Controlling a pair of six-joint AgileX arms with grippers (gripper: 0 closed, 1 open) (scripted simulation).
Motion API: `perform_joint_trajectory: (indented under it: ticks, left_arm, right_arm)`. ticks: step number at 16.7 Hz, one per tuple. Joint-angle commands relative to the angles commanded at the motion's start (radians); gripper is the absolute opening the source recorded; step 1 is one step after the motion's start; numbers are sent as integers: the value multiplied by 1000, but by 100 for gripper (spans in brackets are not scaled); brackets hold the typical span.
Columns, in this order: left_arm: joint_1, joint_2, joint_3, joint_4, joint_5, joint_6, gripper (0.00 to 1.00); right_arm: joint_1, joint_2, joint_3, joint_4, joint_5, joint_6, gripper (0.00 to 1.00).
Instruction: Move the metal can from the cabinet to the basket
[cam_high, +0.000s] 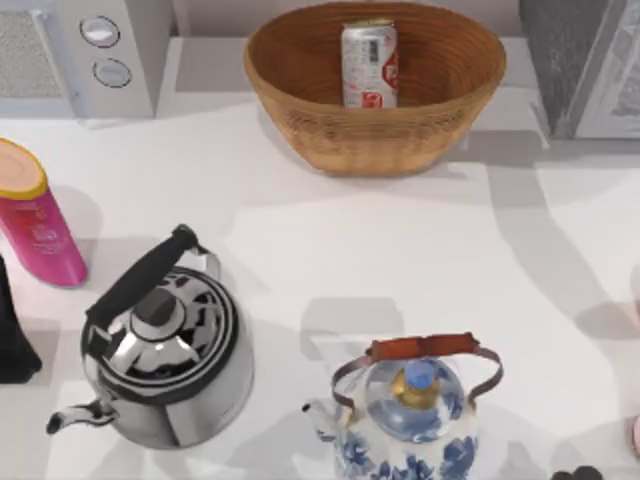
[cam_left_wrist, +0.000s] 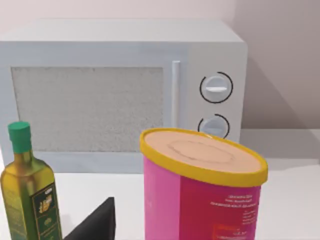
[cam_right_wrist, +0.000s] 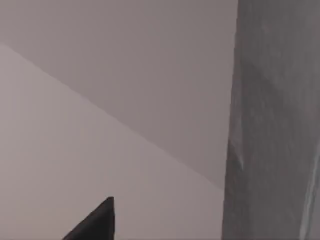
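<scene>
Starting at the near edge of the desk (cam_high: 300, 260), you have two kettles: a steel one (cam_high: 165, 345) near-left, a blue-and-white one (cam_high: 410, 410) near-centre. At the left edge, the left gripper (cam_high: 12, 335) sits by the pink canister (cam_high: 35, 215); you cannot tell how either arm's fingers stand. Mid-desk is open room. At the far edge the can (cam_high: 369, 64) stands upright inside the basket (cam_high: 375, 130). It is likely light, thin-walled and slick; take it round the middle. A microwave (cam_high: 80, 50) and cabinet (cam_high: 580, 60) flank the basket.

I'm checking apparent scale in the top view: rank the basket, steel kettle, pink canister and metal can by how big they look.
1. basket
2. steel kettle
3. pink canister, partly cut off at the edge
4. metal can, standing inside the basket
</scene>
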Motion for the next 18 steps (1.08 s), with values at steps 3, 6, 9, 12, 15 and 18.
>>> perform_joint_trajectory:
  ticks: [3,6,9,12,15,18]
  left_arm:
    - [0,0,0,0,0,0,100]
    - [0,0,0,0,0,0,100]
    - [0,0,0,0,0,0,100]
    - [0,0,0,0,0,0,100]
    - [0,0,0,0,0,0,100]
    - [0,0,0,0,0,0,100]
  right_arm:
    - [-93,-381,-242,-94,-93,-3,100]
    - [-186,-747,-480,-187,-189,-5,100]
    - [-273,-1040,-700,-273,-279,-7,100]
    - [-343,-1242,-878,-343,-352,-9,100]
    - [-385,-1350,-979,-386,-396,-10,100]
    - [-394,-1369,-997,-394,-404,-10,100]
